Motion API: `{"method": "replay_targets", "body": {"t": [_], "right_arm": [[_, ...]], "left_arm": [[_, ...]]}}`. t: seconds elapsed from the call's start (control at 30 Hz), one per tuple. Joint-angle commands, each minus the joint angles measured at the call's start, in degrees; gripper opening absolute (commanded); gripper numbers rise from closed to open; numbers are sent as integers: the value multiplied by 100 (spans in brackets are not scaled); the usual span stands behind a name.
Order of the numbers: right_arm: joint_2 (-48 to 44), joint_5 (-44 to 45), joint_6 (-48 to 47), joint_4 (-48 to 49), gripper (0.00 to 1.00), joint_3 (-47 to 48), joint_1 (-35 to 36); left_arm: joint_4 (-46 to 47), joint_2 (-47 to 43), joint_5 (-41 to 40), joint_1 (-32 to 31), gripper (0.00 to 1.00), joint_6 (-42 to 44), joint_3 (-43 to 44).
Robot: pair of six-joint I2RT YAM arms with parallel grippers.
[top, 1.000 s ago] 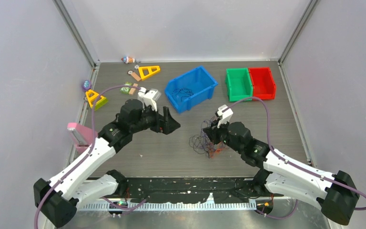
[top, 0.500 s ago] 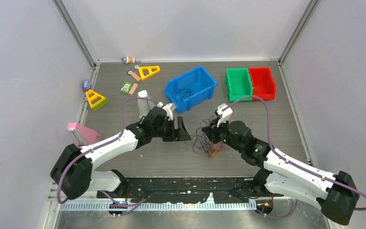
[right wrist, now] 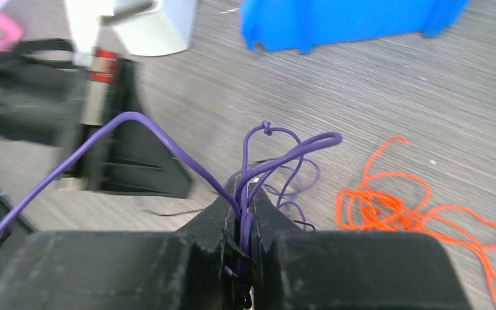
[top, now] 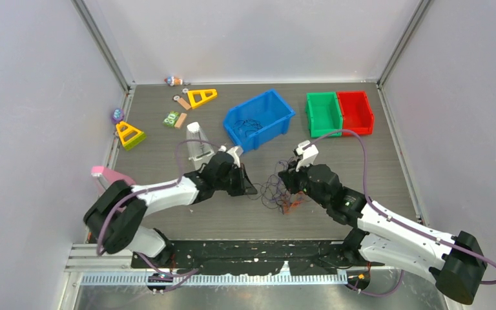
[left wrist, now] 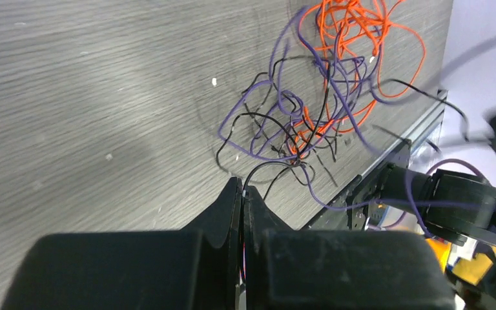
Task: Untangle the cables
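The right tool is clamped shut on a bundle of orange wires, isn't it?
Not orange: the right tool is clamped shut on a bundle of purple wires, as the right wrist view shows. The orange wires lie loose on the table beside it.

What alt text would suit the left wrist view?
The left gripper is shut at the near edge of the cables, a tangle of orange, purple and black strands on a grey wood-grain table; one black strand runs into its tip.
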Motion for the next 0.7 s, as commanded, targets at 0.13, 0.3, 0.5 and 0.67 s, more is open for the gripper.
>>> {"method": "replay_targets", "body": {"t": [0.13,0.3,0.5,0.67], "right_arm": [[-80,2781,1469,-1881,5,16,-763],[-576,3211,2394,-2246,16,-364,-1471],[-832,3058,2463,-2420,77,-397,-1628],[-901,1930,654,-1605,89,-303,-1632]], "left_arm": [[-1903,-3207,-1819,1158,0,1011,-106],[-3352,-4383,-2148,2310,0,1665,466],[-3776,-4878,-2169,2743,0,1890,835],[-3318,-4697,-812,2744,0,2098,1003]]}}
